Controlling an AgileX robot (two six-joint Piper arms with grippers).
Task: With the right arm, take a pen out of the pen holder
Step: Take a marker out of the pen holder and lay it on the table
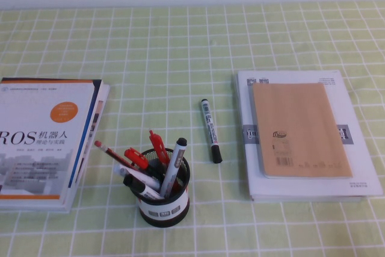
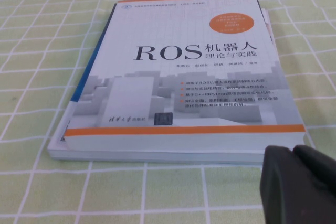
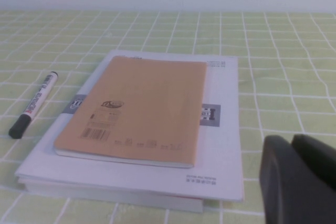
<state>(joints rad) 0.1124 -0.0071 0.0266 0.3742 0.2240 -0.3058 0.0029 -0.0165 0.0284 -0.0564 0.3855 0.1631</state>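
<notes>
A black mesh pen holder (image 1: 162, 201) stands near the table's front, left of centre, with several pens and markers in it: red ones, a red pencil and a grey marker (image 1: 174, 163) with a black cap. A black-capped marker (image 1: 211, 130) lies flat on the cloth between the holder and the right-hand books, and shows in the right wrist view as the marker (image 3: 32, 106). My right gripper (image 3: 291, 141) is shut and empty, low beside the white book's near right corner. My left gripper (image 2: 293, 150) is shut too, just in front of the ROS book. The high view shows neither arm.
A ROS textbook (image 1: 42, 142) on a second book lies at the left, seen closer as the textbook (image 2: 184, 77). At the right a brown notebook (image 1: 298, 127) rests on a white book (image 1: 361, 173). A green checked cloth (image 1: 180, 46) covers the table.
</notes>
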